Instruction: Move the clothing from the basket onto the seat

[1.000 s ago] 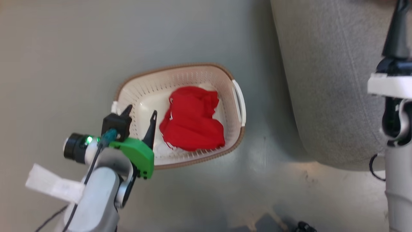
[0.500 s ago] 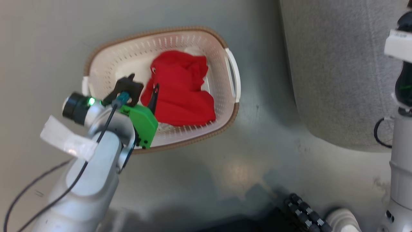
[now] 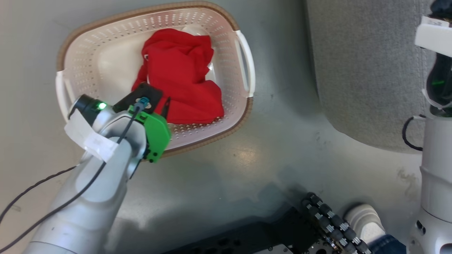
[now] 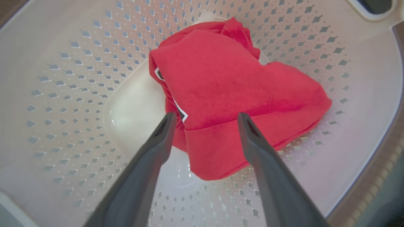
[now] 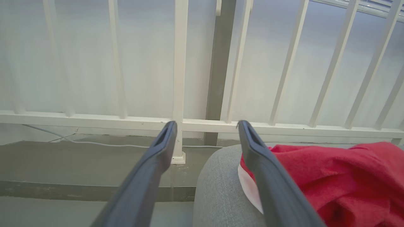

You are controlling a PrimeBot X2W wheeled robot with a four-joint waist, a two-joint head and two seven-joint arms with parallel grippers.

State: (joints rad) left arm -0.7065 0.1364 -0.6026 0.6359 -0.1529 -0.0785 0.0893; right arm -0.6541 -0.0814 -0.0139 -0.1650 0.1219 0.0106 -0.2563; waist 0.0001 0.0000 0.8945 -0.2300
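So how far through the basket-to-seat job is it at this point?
Done: one red garment lies on the seat, seen past the open right gripper. In hand: the left gripper is open over the basket, its fingers either side of a fold of the red clothing there, nothing gripped yet. Left: close on it, lift it out and carry it to the seat.

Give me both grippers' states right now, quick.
Left gripper: open, holding nothing, poised over the red clothing in the basket.
Right gripper: open, holding nothing.
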